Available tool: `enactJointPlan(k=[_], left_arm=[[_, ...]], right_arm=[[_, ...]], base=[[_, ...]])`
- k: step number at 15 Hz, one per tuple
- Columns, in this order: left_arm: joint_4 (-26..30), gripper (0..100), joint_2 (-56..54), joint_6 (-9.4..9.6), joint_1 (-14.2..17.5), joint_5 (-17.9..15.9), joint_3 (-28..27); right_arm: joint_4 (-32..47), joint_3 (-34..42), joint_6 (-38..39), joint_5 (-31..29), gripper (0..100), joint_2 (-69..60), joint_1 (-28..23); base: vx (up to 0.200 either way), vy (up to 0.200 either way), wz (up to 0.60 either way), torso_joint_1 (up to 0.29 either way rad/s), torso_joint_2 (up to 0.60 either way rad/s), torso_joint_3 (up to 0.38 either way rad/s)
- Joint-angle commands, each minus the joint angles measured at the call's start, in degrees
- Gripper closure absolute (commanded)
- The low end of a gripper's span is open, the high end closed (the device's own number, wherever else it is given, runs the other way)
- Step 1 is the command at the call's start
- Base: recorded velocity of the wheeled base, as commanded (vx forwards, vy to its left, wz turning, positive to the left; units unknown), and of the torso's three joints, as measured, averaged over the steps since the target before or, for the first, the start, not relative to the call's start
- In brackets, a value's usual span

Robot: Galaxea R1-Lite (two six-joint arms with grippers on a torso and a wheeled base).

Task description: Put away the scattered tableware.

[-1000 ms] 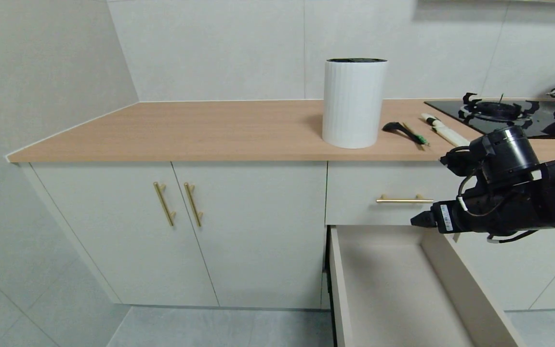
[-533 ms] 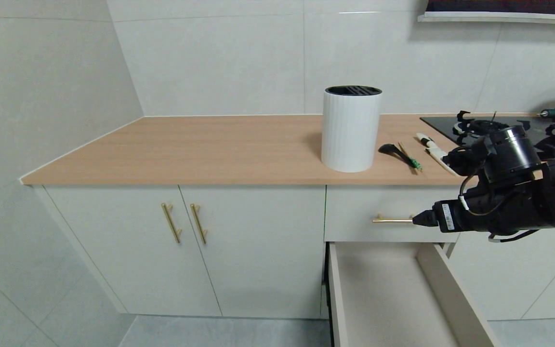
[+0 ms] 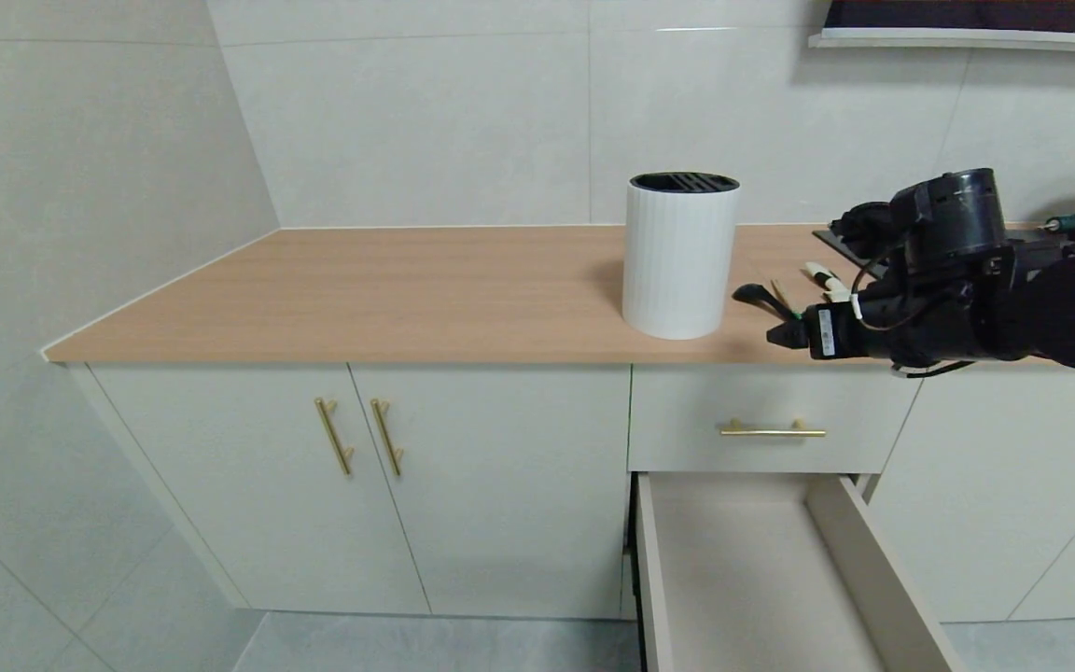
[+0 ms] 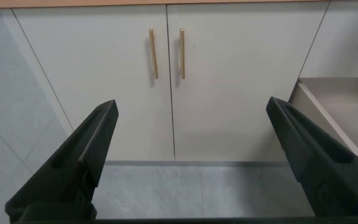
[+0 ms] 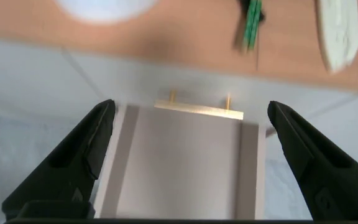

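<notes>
Tableware mid-right of frame, beside white holder. R gripper wide, empty (L gripper same). Risk: low approach clips counter edge, sweeps green sticks, prob. chopsticks, off.

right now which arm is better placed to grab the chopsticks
Right: the right end effector, open, hovers at the counter edge beside the chopsticks; the left end effector faces the cabinet doors.

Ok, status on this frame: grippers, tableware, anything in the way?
Left gripper open, facing cupboard doors; right gripper open at counter edge, above open drawer. Black spoon, chopsticks, white utensil loose on counter. White holder beside them, not blocking.
</notes>
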Motion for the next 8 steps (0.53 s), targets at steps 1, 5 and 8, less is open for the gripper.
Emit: enactJointPlan(k=[1,5,8], left_arm=[[0.02,0,0.0,-0.01,0.02,0.01,0.01],[0.02,0,0.0,-0.01,0.02,0.01,0.01],[0.02,0,0.0,-0.01,0.02,0.01,-0.08]], right_arm=[[1.45,-5.35,0.17,0.01,0,4.75,-1.17],[0.92,-10.01,1.66,-0.08,0,9.58,-5.56],[1.19,-11.77,2.37,-0.08,0,12.13,-6.09]], base=[[0.0,0.0,0.0,0.0,0.0,0.0],[0.0,0.0,0.0,0.0,0.0,0.0],[0.0,0.0,0.0,0.0,0.0,0.0]])
